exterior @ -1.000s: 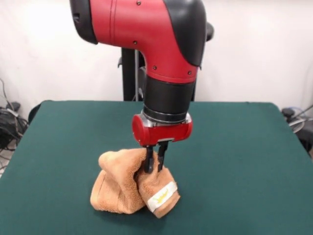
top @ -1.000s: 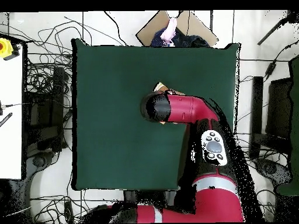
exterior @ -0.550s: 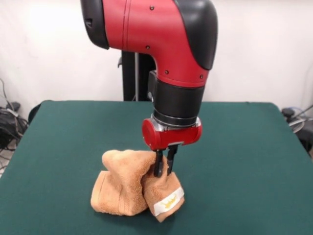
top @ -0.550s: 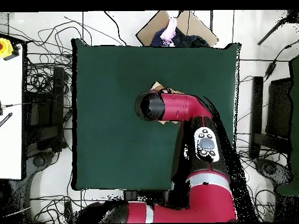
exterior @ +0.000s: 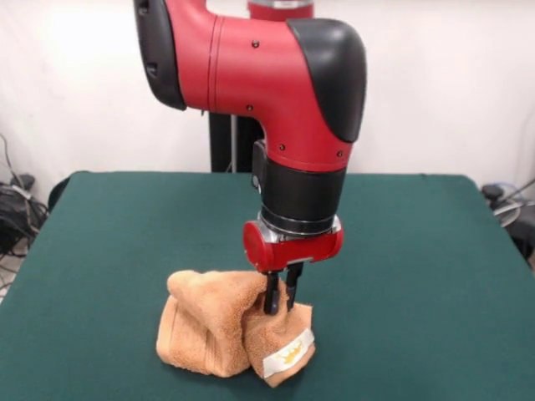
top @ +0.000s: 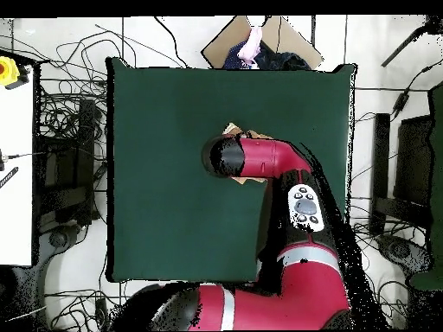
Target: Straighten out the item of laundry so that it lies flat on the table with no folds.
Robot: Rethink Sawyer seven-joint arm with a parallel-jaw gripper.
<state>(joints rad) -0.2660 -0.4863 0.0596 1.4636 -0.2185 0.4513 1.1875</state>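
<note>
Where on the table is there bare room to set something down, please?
The green table is bare on both sides of the towel and behind it, out to the edges. It is crowded only near the front edge, where the gripper has its fingers pinched on the bunched towel.

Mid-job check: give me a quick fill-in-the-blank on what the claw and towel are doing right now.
1. The claw is shut on the ____.
2. The towel sits bunched on the ____ table.
3. A small ____ tag shows on the towel's lower corner.
4. In the overhead view the towel is mostly hidden under the ____.

Missing words: towel; green; white; arm
</note>
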